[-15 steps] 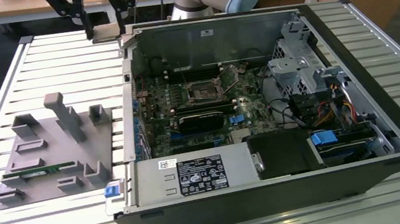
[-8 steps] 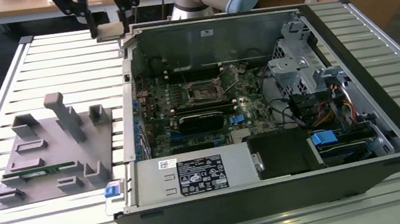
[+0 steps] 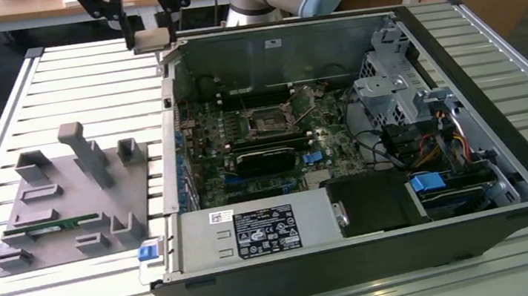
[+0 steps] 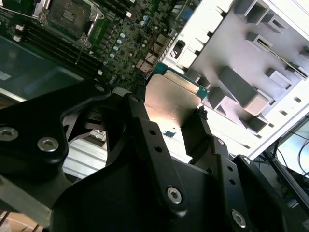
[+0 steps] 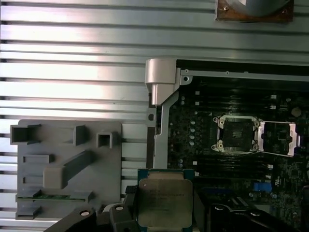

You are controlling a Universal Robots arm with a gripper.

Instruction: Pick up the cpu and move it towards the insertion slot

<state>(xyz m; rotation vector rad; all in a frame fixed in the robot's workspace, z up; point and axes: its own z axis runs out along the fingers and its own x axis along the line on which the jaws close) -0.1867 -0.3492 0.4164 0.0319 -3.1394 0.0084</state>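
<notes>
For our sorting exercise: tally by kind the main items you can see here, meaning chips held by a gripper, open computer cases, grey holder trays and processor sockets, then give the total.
cpu, held in the gripper: 1
Computer case: 1
Grey holder tray: 1
insertion slot: 1
Total: 4

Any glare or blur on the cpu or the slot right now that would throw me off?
Second wrist view: a bright sheen washes out the cpu face, and the tool bodies up close look soft. First wrist view: the cpu is evenly lit; the insertion slot centre is dark. Exterior view: the slot sits in case shadow.
</notes>
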